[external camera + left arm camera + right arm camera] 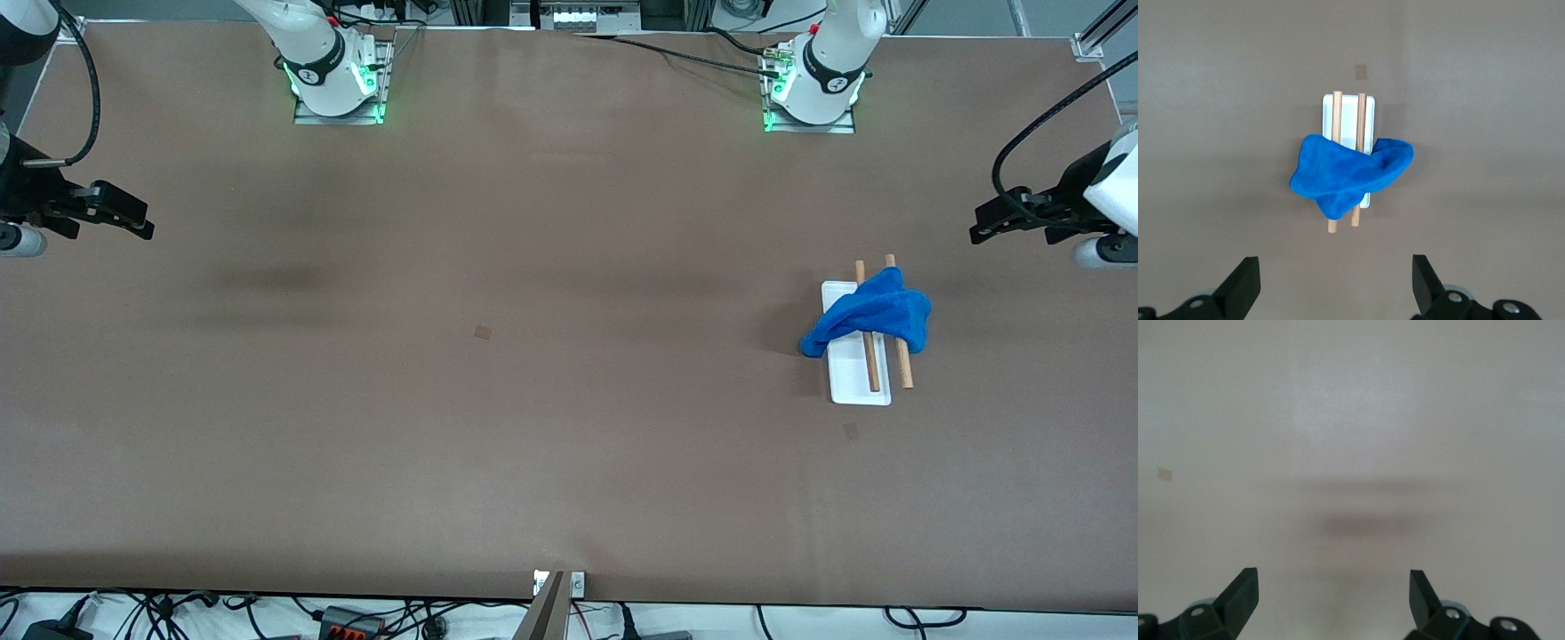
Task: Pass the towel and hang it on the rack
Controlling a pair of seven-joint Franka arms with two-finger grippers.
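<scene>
Front view: towel (pixel 876 313) lies draped across both rods of the rack (pixel 855 391); left gripper (pixel 982 229) hangs above the table at its arm's end, open and empty, rack well apart from it; right gripper (pixel 142 227) waits over its own end, also open

Left wrist view: towel bunches ahead of the spread fingers (pixel 1241 283); hanging looks finished, so keep clear and avoid snagging cloth

Right wrist view: bare table under parted fingers (pixel 1238 593)

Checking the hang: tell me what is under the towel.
Under the towel run the rack's two rods, over its white base. Their covered middles and the support cannot be seen.
</scene>
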